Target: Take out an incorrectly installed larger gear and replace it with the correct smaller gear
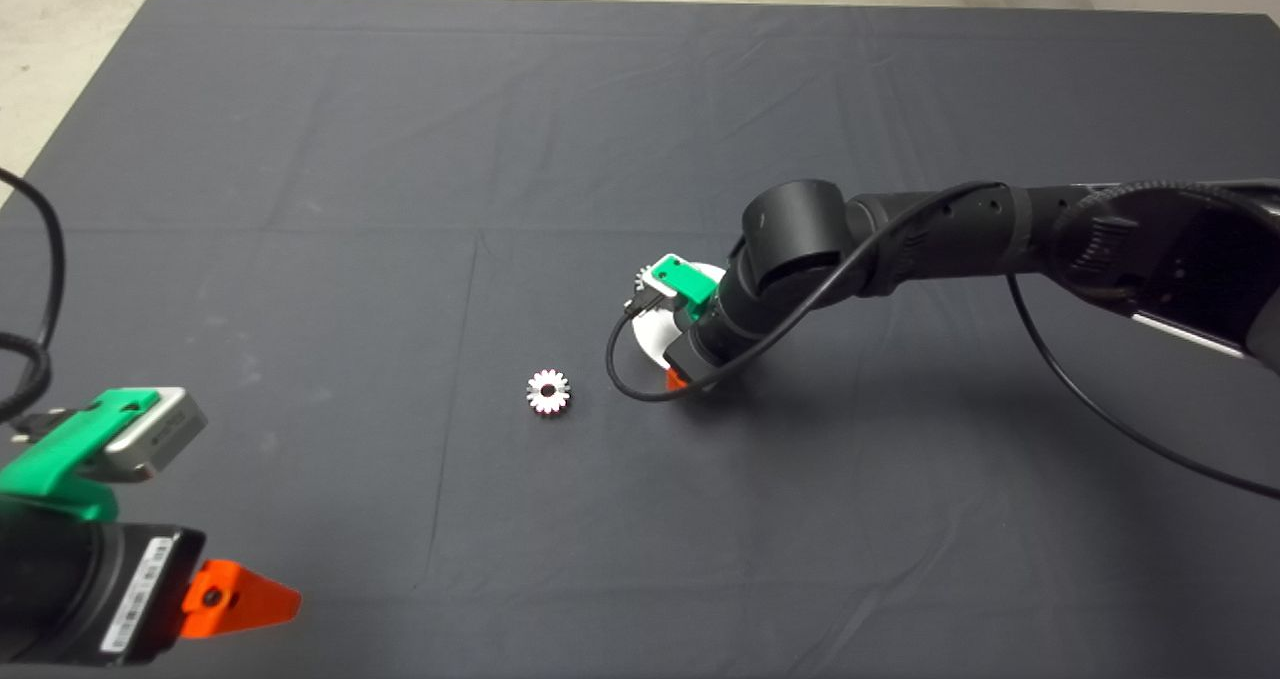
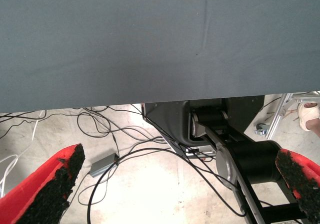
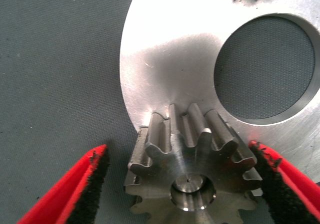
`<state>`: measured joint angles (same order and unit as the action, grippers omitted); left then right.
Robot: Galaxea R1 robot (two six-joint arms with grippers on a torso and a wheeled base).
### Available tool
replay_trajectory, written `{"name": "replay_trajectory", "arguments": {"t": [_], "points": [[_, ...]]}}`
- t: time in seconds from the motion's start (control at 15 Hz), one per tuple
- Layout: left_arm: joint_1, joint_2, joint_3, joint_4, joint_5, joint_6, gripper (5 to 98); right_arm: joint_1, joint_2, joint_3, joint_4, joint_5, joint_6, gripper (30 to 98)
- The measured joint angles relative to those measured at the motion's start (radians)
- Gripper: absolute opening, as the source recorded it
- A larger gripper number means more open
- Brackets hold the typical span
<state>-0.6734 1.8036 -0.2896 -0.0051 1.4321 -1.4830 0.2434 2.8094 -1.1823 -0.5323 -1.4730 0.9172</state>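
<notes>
Two fingers of our right claw [image 3: 182, 184] stand apart around the larger gear [image 3: 192, 176]; closing off-centre, we could knock it askew on the plate [image 3: 170, 59]

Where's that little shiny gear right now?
The smaller gear lies loose on the dark mat near the middle of the head view, apart from the round metal plate where the right gripper is working.

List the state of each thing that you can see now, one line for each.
Larger gear: on the plate's edge, between the right jaws, one pad touching it.
Plate: flat on the mat, round hole empty.
Smaller gear: flat on the mat, free.
Right gripper: open.
Left gripper: open, parked, empty.
</notes>
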Motion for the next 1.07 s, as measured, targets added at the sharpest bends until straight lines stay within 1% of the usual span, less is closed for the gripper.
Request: {"name": "replay_trajectory", "arguments": {"t": [0.07, 0.2, 0.27, 0.4, 0.47, 0.67, 0.8, 0.93, 1.07], "points": [[0.0, 0.0, 0.0, 0.0, 0.0, 0.0, 98.3, 0.0, 0.0, 0.0, -0.001, 0.0, 0.0, 70.4], [0.0, 0.0, 0.0, 0.0, 0.0, 0.0, 98.3, 0.0, 0.0, -0.001, -0.002, 0.001, 0.0, 69.6], [0.0, 0.0, 0.0, 0.0, 0.0, 0.0, 98.2, 0.0, 0.0, -0.001, -0.003, 0.0, 0.0, 66.5], [0.0, 0.0, 0.0, 0.0, 0.0, 0.0, 98.2, 0.0, 0.0, -0.001, -0.003, 0.001, 0.0, 66.0], [0.0, 0.0, 0.0, 0.0, 0.0, 0.0, 98.3, 0.0, 0.0, -0.001, -0.003, 0.001, 0.0, 62.0], [0.0, 0.0, 0.0, 0.0, 0.0, 0.0, 98.2, 0.0, 0.0, -0.001, -0.003, 0.0, 0.0, 60.6], [0.0, 0.0, 0.0, 0.0, 0.0, 0.0, 98.2, 0.0, 0.0, -0.001, -0.003, 0.001, 0.0, 56.4], [0.0, 0.0, 0.0, 0.0, 0.0, 0.0, 98.2, 0.0, 0.0, -0.002, -0.003, -0.001, 0.0, 53.6], [0.0, 0.0, 0.0, 0.0, 0.0, 0.0, 98.3, 0.0, 0.0, -0.002, -0.003, -0.001, 0.0, 52.5]]}}
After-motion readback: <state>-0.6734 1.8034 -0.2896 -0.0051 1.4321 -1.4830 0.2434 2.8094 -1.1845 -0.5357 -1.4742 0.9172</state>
